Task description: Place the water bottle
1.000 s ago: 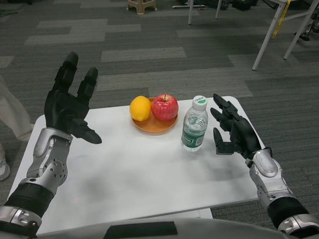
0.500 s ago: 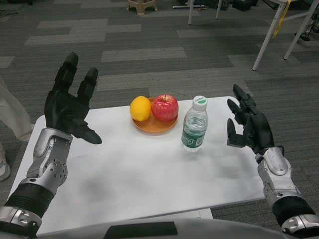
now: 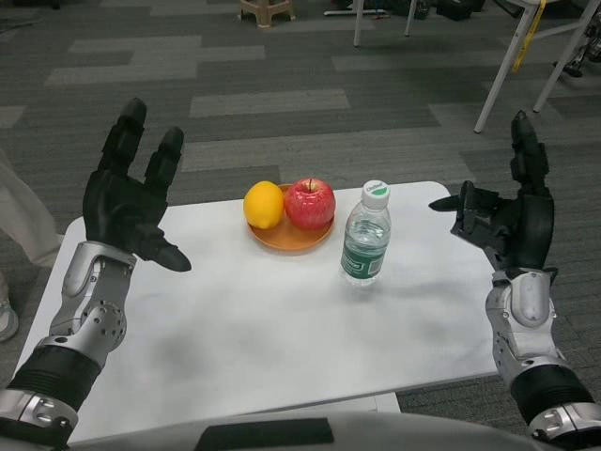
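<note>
A clear water bottle with a white cap and green label stands upright on the white table, right of centre, just beside the orange plate. My right hand is raised above the table's right edge, fingers spread, holding nothing, well clear of the bottle. Over the table's left side my left hand is held up, fingers apart and empty.
An orange plate at the back centre carries a lemon and a red apple. White table legs stand on the grey carpet at the far right. A person's light trouser leg shows at the left edge.
My right hand has drawn away from the bottle, rising and moving right, and has turned with its fingers pointing up. The bottle stays standing. The left hand has not moved.
</note>
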{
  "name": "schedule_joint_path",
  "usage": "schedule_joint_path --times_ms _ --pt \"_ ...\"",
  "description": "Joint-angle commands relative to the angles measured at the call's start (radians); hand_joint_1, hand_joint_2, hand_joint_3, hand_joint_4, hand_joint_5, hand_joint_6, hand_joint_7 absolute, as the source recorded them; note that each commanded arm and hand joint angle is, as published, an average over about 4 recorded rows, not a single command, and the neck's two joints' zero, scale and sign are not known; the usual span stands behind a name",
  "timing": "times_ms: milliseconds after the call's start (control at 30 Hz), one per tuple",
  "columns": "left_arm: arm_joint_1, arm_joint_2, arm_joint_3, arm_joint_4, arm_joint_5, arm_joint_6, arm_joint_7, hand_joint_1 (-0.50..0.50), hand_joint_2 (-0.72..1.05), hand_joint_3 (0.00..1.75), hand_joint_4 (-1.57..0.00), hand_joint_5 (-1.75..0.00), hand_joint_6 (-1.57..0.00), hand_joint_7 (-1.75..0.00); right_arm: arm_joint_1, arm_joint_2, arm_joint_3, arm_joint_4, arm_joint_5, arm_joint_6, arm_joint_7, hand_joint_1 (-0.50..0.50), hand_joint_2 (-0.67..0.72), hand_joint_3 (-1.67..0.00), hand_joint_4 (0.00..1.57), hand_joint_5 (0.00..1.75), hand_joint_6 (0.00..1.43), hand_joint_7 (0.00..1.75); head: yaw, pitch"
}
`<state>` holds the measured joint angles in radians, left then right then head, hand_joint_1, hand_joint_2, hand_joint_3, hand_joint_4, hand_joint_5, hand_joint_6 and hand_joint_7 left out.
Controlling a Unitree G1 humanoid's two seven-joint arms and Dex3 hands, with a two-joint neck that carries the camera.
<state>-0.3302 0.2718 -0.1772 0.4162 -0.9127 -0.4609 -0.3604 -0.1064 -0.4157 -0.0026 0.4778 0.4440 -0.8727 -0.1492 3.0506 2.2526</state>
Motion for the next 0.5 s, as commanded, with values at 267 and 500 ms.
schedule_joint_path --times_ms 267,500 --pt "0.002 -0.003 0.005 -0.002 0.003 -0.001 0.000 -0.50 -0.28 0.09 0.00 -0.15 0.00 0.00 0.005 -0.003 0.018 -0.066 0.022 -0.023 -0.041 -0.34 -0.54 -1.37 1.56 1.62 0.56 0.56 0.003 0.007" --pt "0.002 -0.003 0.005 -0.002 0.003 -0.001 0.000 -0.50 -0.28 0.09 0.00 -0.18 0.00 0.00 0.001 -0.005 0.026 -0.074 0.032 -0.014 -0.067 -0.45 -0.56 -1.49 1.57 1.21 1.15 1.59 0.002 0.005"
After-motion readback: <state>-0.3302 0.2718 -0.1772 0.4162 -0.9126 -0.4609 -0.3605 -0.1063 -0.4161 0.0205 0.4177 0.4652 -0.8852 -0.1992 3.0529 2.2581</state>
